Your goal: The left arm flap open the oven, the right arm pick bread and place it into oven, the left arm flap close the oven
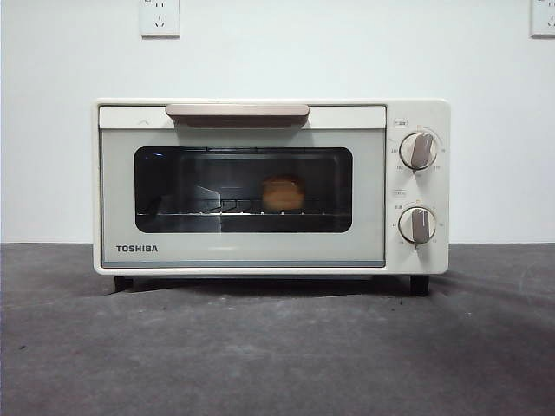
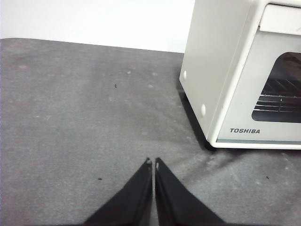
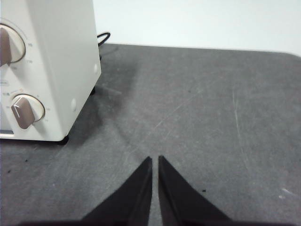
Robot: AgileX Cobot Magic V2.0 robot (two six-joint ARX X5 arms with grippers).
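Left gripper [image 2: 153, 163] hangs pinched together, empty, over the counter [image 2: 84, 117], the closed oven [image 1: 270, 186] at that frame's upper right; right gripper [image 3: 154, 160], likewise together, waits opposite; bread [image 1: 283, 193] sits centre-frame behind the glass, so nothing seems left to do

Oven [image 2: 244, 89]: cut off in both my wrist views. Knob markings [image 1: 408, 152]: too small to read.

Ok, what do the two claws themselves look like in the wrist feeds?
Both look alike. The left claw has two plain matte black jaws, wedge-shaped, tapering to narrow tips. The right claw is the same black tapered pair. No cables, labels or markings show on either.
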